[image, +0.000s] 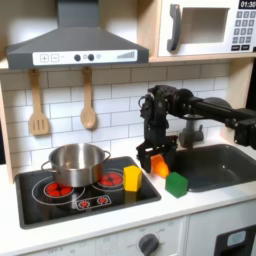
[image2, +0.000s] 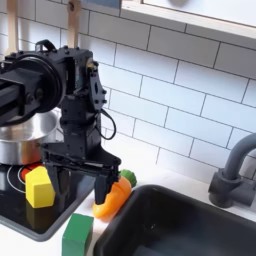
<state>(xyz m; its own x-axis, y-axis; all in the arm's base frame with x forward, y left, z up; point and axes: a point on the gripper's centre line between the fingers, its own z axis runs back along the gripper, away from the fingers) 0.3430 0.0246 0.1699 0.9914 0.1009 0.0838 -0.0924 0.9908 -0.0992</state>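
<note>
Fingers (image2: 100, 190) spread apart, gripping nothing, gripper (image2: 78, 183) low centre of the second exterior view; carrot (image2: 116, 196) just right, touching one finger; green block (image2: 77, 234) below, yellow block (image2: 39, 187) left

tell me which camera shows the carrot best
The second exterior view: the carrot appears large there, orange body and green top visible beside the hand, beside the sink. In the first exterior view it is small, partly blocked by the hand.

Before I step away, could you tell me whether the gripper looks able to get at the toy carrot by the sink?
Probably yes: the gripper hangs open right beside the carrot, with nothing between them.
</note>
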